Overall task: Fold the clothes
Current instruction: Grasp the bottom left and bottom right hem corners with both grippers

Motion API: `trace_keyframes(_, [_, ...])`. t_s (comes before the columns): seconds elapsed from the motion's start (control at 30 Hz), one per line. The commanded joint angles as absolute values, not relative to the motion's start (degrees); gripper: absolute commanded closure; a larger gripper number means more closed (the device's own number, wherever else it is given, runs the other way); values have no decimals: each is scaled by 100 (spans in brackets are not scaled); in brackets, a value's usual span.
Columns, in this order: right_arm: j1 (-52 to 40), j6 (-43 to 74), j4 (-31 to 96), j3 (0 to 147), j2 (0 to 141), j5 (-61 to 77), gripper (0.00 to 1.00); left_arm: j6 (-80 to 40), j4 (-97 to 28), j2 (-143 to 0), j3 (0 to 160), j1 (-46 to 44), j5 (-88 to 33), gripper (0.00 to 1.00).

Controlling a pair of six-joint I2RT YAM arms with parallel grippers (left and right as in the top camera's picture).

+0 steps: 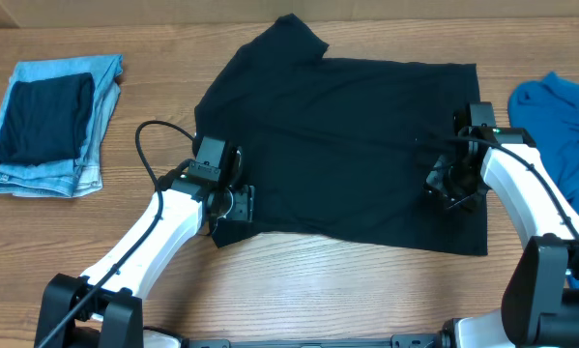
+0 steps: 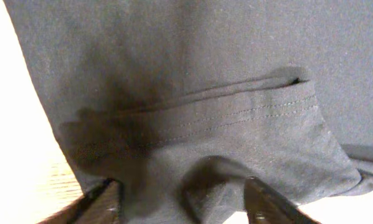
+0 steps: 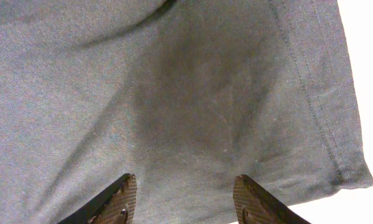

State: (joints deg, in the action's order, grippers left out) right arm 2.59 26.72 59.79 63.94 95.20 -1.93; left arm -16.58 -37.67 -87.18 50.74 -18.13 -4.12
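Note:
The clothes (image 1: 347, 135), a black T-shirt, lie spread flat across the middle of the wooden table, one sleeve pointing to the far side. My left gripper (image 1: 233, 198) is down at the shirt's near-left corner. In the left wrist view its fingers (image 2: 105, 202) stand apart, with a hemmed fold of fabric (image 2: 236, 112) bunched up between and ahead of them. My right gripper (image 1: 448, 184) hovers low over the shirt near its right edge. Its fingers (image 3: 121, 199) are spread above flat fabric (image 3: 174, 74), the stitched hem (image 3: 323, 112) running to their right.
Folded light-blue jeans (image 1: 96, 106) with a dark folded garment (image 1: 43, 121) on top lie at the far left. A bright blue garment (image 1: 560, 121) lies at the right edge, just beyond the right arm. Bare wood (image 1: 347, 290) runs along the front.

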Motion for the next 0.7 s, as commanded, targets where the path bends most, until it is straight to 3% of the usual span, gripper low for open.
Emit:
trace_keyframes(0.0, [268,2593,5940,6368,9365,-301,46,-1695,-3719,-8700,5146,-1802,-504,72])
trace_keyframes(0.1, [285,2523,5776,6368,9365,-445,31,-1693,-3688,-8700,5146,-1802,-637,71])
trace_keyframes(0.17, [307,2521,5662,6368,9365,-445,28,-1688,-3701,-8700,5146,-1802,-709,70])
trace_keyframes(0.3, [307,2504,5605,6368,9365,-445,27,-1693,-3747,-8700,5146,-1802,-705,45])
trace_keyframes(0.67, [307,2504,5568,6368,9365,-443,26,-2871,-3916,-8700,5017,-1800,-91,39])
